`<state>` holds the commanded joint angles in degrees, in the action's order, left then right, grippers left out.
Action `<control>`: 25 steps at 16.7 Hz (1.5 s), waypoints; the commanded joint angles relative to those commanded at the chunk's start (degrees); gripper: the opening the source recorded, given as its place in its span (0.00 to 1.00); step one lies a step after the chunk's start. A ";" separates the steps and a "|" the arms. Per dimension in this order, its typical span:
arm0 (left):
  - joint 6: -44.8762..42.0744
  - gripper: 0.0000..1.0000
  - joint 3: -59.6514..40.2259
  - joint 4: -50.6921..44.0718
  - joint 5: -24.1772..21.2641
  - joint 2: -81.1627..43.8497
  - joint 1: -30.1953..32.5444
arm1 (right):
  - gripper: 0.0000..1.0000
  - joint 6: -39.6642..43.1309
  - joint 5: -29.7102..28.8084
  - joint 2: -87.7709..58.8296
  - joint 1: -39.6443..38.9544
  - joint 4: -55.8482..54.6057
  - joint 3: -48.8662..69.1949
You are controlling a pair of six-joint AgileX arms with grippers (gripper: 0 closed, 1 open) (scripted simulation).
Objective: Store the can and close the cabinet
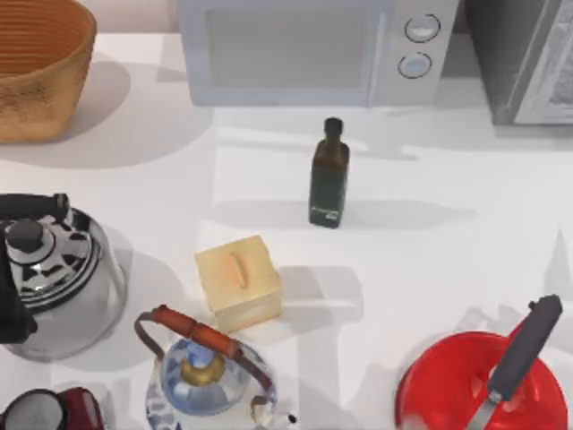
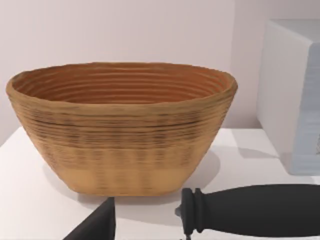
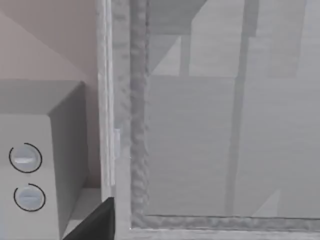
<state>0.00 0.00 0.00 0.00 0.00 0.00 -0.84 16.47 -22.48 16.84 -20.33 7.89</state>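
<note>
We see what is probably the can on the desk. The cabinet faces our right pincer, state indeterminable. Judged next: pick up the can.

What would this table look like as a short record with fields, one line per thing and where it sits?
cabinet: back right, beside the microwave
microwave: back centre
basket: back left
bottle: dark green, upright, mid-table
wooden box: nearer the front than the bottle, to its left
steel kettle: left edge
glass kettle: front, left of centre
red pan: front right
can: probably the red, silver-topped thing at the front left corner, cut off
</note>
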 joint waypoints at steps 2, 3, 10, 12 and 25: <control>0.00 1.00 0.00 0.00 0.00 0.00 0.00 | 1.00 -0.29 6.49 -11.58 6.18 -9.05 2.99; 0.00 1.00 0.00 0.00 0.00 0.00 0.00 | 1.00 -0.40 9.76 -18.07 9.35 -13.77 4.37; 0.00 1.00 0.00 0.00 0.00 0.00 0.00 | 1.00 -0.50 31.78 -56.00 31.82 -41.67 11.30; 0.00 1.00 0.00 0.00 0.00 0.00 0.00 | 1.00 -0.46 36.46 -61.74 36.72 -45.80 12.29; 0.00 1.00 0.00 0.00 0.00 0.00 0.00 | 1.00 -0.29 41.68 -66.29 42.77 -42.24 18.74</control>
<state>0.00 0.00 0.00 0.00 0.00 0.00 -1.12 58.15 -88.77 59.62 -62.57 26.63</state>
